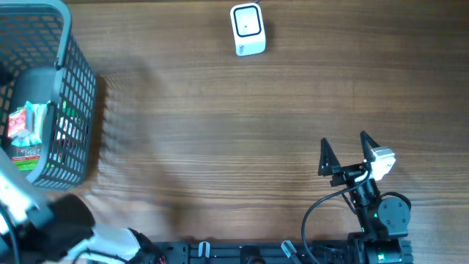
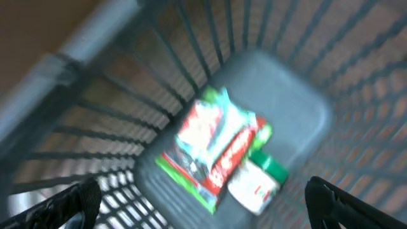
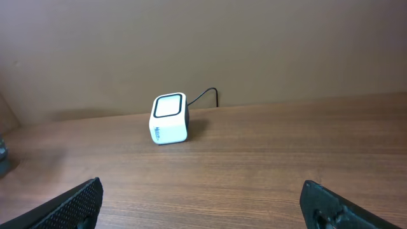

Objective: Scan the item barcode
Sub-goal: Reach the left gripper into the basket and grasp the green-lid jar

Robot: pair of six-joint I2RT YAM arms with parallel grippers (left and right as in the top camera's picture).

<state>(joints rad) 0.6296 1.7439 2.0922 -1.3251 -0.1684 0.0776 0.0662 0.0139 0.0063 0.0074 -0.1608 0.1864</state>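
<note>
Left wrist: packets (image 2: 216, 149) in grey basket (image 2: 76, 63); right wrist: white scanner (image 3: 170, 119).

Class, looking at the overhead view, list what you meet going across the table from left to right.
grey mesh basket → white barcode scanner → right end effector
</note>
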